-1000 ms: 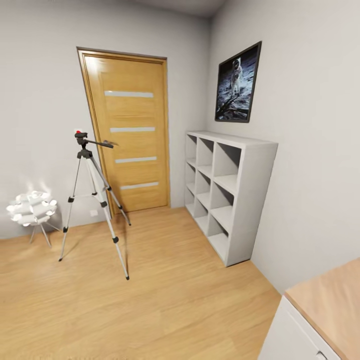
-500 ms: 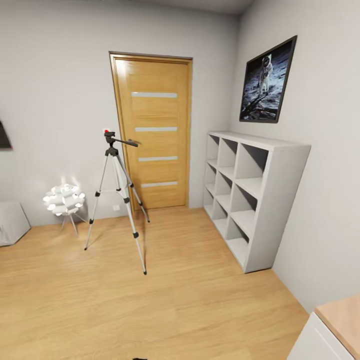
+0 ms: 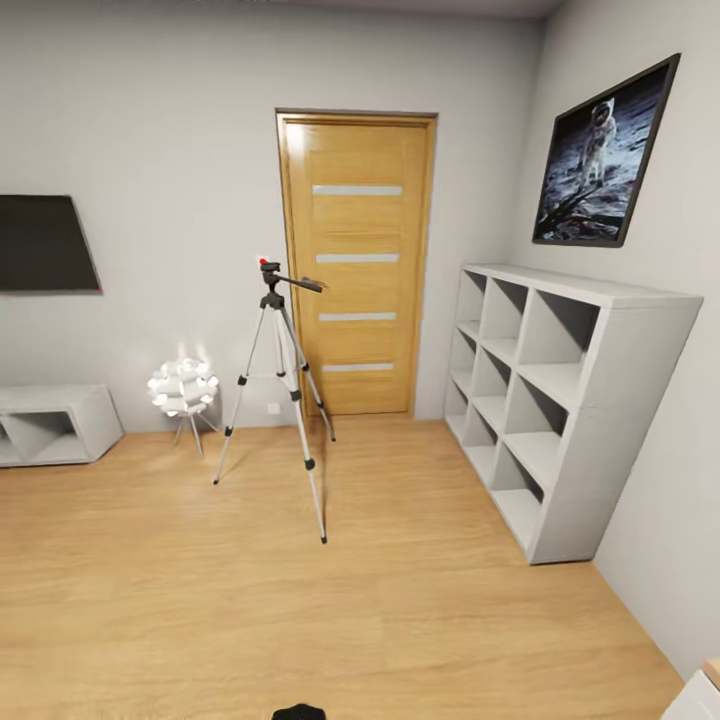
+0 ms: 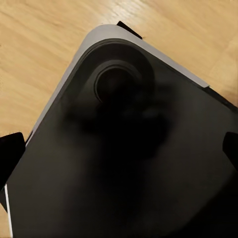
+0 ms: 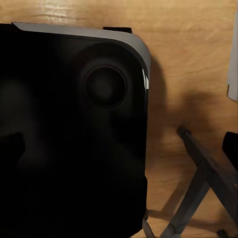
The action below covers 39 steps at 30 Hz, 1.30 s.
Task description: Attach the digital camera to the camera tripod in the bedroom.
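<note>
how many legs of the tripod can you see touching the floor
3. On the camera tripod, one foot is nearest the camera, one lands left beside the white lamp, one lands back by the door.

Black rounded base [image 4: 124,163], grey-edged, apparently round-knobbed.

camera tripod [image 3: 285,385]: silver-grey legs, black joints and head, red dot on top. door [image 3: 358,262]: honey wood, four pale horizontal strips. cube shelves [image 3: 565,390]: white. floor [image 3: 300,600]: light wood planks. walls [image 3: 160,150]: pale grey. lamp [image 3: 183,388]: white.
</note>
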Motion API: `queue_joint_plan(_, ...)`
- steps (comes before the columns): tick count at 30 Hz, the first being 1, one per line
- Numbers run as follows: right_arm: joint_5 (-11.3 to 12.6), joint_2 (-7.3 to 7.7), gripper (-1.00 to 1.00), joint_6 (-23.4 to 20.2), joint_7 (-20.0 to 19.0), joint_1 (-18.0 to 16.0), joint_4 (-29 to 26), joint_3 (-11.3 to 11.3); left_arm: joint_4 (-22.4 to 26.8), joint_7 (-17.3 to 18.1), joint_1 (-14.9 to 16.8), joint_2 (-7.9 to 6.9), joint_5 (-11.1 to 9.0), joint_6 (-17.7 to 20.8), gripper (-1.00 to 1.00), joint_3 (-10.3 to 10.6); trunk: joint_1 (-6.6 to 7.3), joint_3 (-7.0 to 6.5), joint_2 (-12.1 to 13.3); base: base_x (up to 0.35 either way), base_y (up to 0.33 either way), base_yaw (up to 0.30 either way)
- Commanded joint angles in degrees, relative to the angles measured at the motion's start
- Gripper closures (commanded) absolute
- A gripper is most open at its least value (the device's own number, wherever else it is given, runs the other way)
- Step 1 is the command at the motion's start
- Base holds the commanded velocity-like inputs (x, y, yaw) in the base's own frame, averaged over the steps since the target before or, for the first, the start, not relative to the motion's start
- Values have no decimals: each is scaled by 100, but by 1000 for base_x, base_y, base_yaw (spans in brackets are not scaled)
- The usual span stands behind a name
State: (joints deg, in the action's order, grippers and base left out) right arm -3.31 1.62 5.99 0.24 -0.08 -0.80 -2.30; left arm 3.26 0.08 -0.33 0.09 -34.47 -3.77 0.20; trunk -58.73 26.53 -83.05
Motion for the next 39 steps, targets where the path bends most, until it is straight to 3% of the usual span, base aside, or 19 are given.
queue_joint_plan(1, -35, 2, -100, 16, 2, -1, 1, -25, 8, 1, -3, 1, -21, -10, -100, 6, 0, 4, -2, 0, 0, 275)
queue_joint_plan(16, -70, 21, -100, 7, -7, -1, -7, -42, 8, 1, -3, 3, -16, -10, -100, 15, 0, 4, -2, 0, 0, 289)
queue_joint_plan(17, -93, 14, -100, 7, -7, -1, -9, -42, 8, 1, -3, 4, -16, -10, -100, 15, 0, 4, -2, 0, 0, 299)
queue_joint_plan(18, -287, -1, -100, 7, -2, -1, -17, -45, 8, 1, -3, 6, -16, -10, -100, 17, 0, 4, -2, 0, 0, 299)
queue_joint_plan(22, -646, -10, -100, 2, 8, -1, -61, -64, 8, 1, -3, 8, -14, -5, -100, 22, 0, 4, -2, 0, 0, 300)
queue_joint_plan(26, -797, -12, -100, -1, -18, -1, -163, -69, 8, 2, -3, 15, -8, -2, -100, 24, 0, 4, -2, 0, 0, 300)
queue_joint_plan(39, -828, 6, -100, -2, -6, -1, -314, -55, 9, -11, -3, 25, 1, 0, -100, 24, 0, 4, -2, 0, 0, 300)
